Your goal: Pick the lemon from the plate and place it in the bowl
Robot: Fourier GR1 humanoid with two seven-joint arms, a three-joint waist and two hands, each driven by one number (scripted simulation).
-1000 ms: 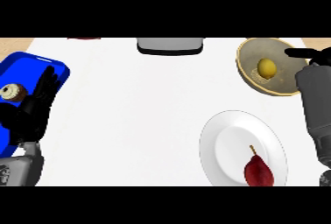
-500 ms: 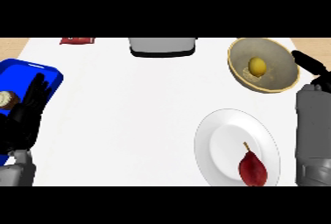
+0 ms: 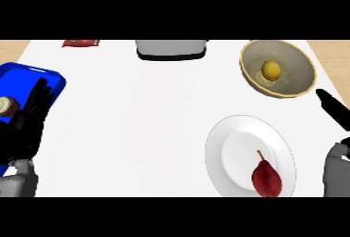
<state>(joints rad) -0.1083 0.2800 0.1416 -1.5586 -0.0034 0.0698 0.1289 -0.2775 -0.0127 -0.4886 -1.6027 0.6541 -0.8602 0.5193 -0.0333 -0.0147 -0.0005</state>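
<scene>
From my head cam: lemon (image 3: pixel 271 70) sits inside the tan bowl (image 3: pixel 298 90) at upper right of the counter (image 3: pixel 137 125), roughly mid-bowl, nothing touching it. Below and a bit left of the bowl is the white plate (image 3: pixel 236 139), apart from the bowl; on it lies a dark red pear-shaped fruit (image 3: pixel 266 180) w/ stem pointing up, in the plate's lower half. My right hand (image 3: pixel 333 107) is at the far right edge, just below-right of the bowl and beside the plate's upper right; only black fingers show, sticking up and out straight, holding nothing, so I read it as spread, not curled. Grey forearm (image 3: pixel 334 171) comes up from the lower right corner, beside the plate's rim. My left hand (image 3: pixel 31 121) is at the left edge, fingers straight and pointing up, resting, nothing in it; it overlaps the right side of a blue tray (image 3: pixel 21 76). A small round tan item (image 3: pixel 7 106) sits on that tray at the very left edge, can't tell what it is. Top centre: a grey-and-black box-like object (image 3: pixel 171 49), partly cut off. Top left: a small red thing (image 3: pixel 81 43), also cut off by the frame edge.
</scene>
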